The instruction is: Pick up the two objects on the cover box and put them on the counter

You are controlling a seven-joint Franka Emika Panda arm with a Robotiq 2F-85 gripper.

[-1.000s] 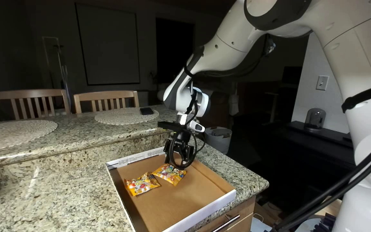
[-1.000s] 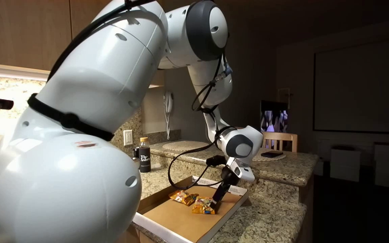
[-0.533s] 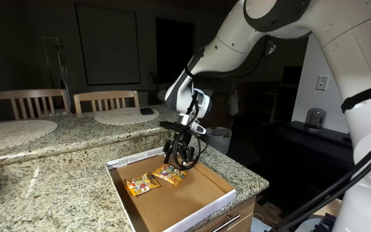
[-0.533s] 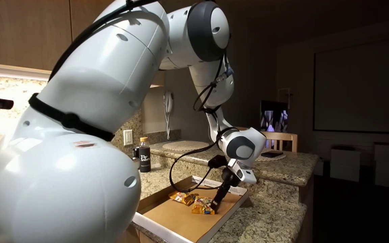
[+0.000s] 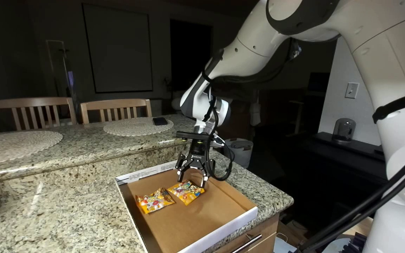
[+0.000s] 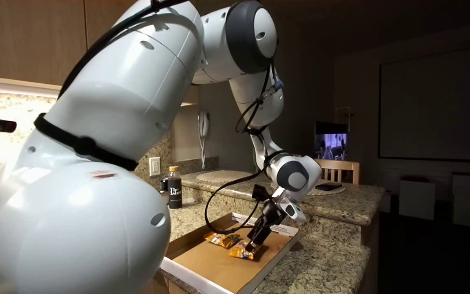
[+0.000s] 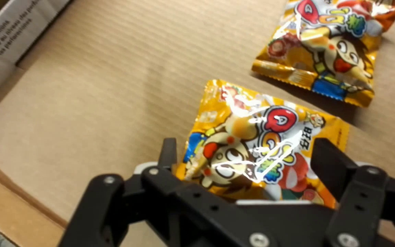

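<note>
Two orange-yellow crinkly packets lie flat in the cover box (image 5: 202,219), a shallow tray with brown inside and white rim. The nearer packet (image 7: 249,127) is below my gripper (image 7: 248,156); it shows in both exterior views (image 5: 185,194) (image 6: 240,250). My gripper is open, with one finger (image 7: 167,154) by the packet's left edge and the other over its right part. The fingertips are close to the packet; I cannot tell whether they touch it. The second packet (image 7: 327,48) lies beside it, untouched (image 5: 155,201). The granite counter (image 5: 76,207) surrounds the box.
The box's white printed wall (image 7: 15,37) stands at the upper left of the wrist view. A raised granite ledge (image 5: 83,147) with placemats (image 5: 132,127) and a dark phone (image 5: 159,121) runs behind. A black bottle (image 6: 174,188) stands on the counter. A loose cable hangs beside my gripper.
My gripper has turned about its own axis, so both fingers now show spread in an exterior view. The nearer packet has turned and shifted slightly. The second packet and the box have not moved.
</note>
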